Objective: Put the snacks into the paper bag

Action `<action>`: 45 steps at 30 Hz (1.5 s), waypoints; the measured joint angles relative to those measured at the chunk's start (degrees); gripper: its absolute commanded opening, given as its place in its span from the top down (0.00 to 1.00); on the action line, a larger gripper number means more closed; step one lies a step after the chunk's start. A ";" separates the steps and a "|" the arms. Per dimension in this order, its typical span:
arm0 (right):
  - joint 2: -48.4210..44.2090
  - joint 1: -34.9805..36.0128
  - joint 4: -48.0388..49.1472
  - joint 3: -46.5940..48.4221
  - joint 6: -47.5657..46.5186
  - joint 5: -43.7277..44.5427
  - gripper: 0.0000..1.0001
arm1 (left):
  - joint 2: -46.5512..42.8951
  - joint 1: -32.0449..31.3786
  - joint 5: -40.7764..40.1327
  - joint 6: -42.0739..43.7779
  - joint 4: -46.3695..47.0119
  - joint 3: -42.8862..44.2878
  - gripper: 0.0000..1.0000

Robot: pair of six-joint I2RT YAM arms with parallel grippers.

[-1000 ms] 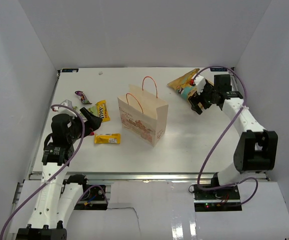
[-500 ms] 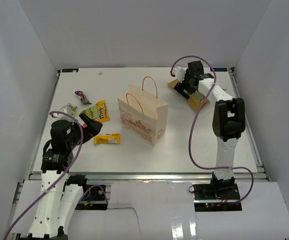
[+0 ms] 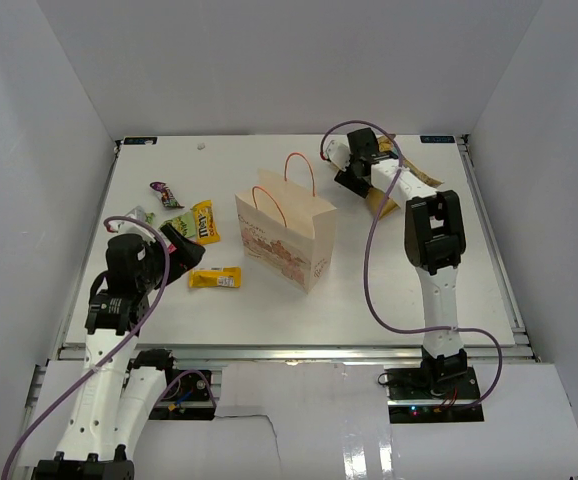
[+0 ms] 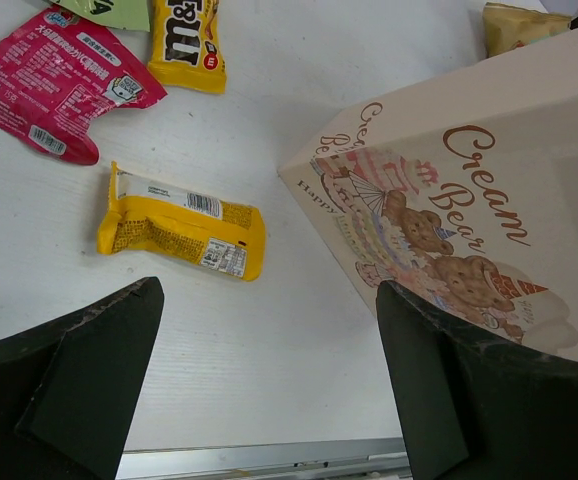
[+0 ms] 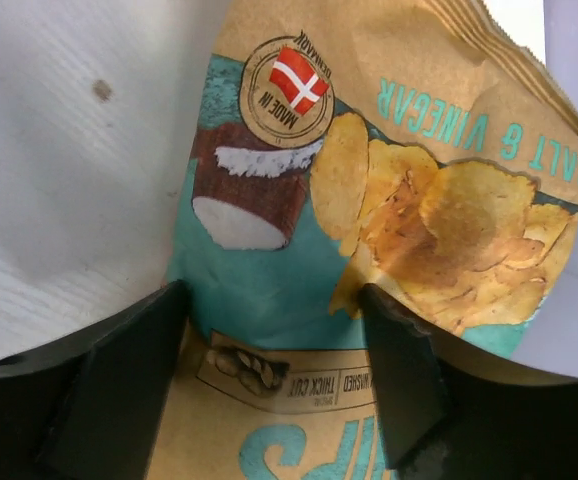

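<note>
Chip bag (image 5: 369, 200), crinkly golden-yellow, teal print: light, slippery, crushable. Right gripper (image 5: 269, 300) spread astride it (no pinch yet); take by sealed edge. Left gripper (image 4: 269, 290) spread, empty.

A white table (image 3: 269, 310), ringed by white walls (image 3: 269, 60), bears a small speck (image 3: 201, 146).

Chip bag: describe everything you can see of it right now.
The chip bag is a crinkly golden-yellow packet with teal print, pictured crisps, "Salt & Vinegar" lettering and a round "Made in Denmark" flag badge. It lies flat, face up, on the white table, far right, beyond the paper bag. The right end effector sits over it, fingers open astride its lower part; contact can't be confirmed.
</note>
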 measured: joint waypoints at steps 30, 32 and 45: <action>-33.70 -26.38 -6.93 -24.63 13.16 -54.86 0.92 | 4.87 -0.02 25.29 -9.33 17.62 4.15 0.02; -35.74 -26.64 -6.82 -24.63 12.83 -60.00 0.92 | 4.72 -0.02 25.75 -9.53 17.68 4.15 0.02; -43.54 -26.01 20.52 -15.39 40.30 -75.38 0.92 | 0.57 -0.02 26.10 -9.92 17.62 2.32 0.02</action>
